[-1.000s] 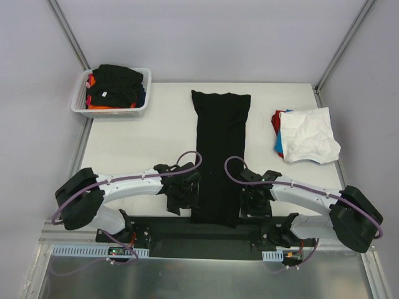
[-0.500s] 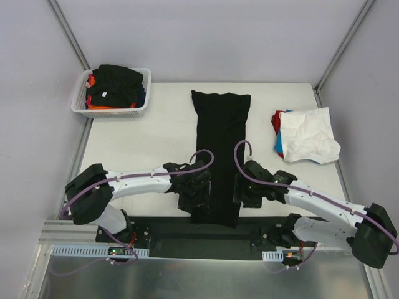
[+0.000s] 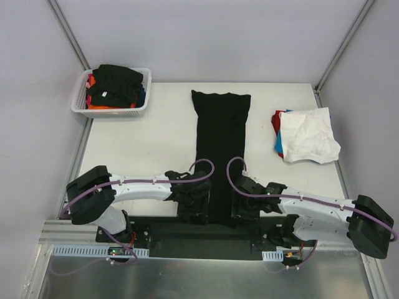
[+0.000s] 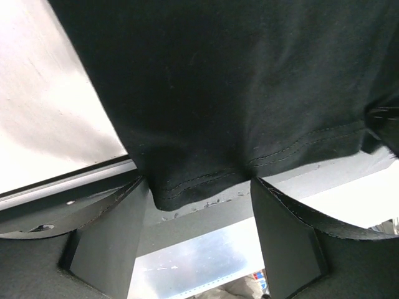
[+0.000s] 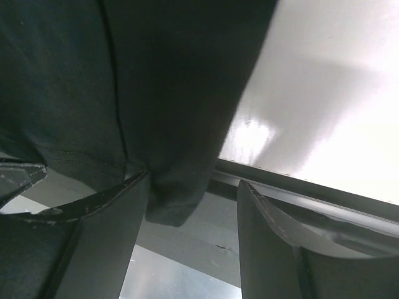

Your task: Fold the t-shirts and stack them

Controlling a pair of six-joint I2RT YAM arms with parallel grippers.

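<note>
Arms bend inward from both bases in the top view, forearms low and nearly level along the near edge of the table, the wrists turned toward each other. The left gripper and the right gripper sit at either side of the near end of the black t-shirt, which lies as a long narrow strip down the middle of the table, its near hem at the table's edge. From above, the dark wrists merge with the dark cloth, so the fingertips and any contact cannot be made out. A heap of shirts, black on top with orange, red and blue showing beneath, fills the basket at the far left corner, and a white t-shirt lies crumpled over red and blue cloth at the right side. In the left wrist view the left gripper stands well open, one of its fingers at each side of the black t-shirt's stitched hem, which droops over the table edge into the gap, unclamped. In the right wrist view the right gripper is likewise spread wide, the shirt's corner hanging between its fingers, close against the left-hand one; whether it touches is unclear in the blur.
</note>
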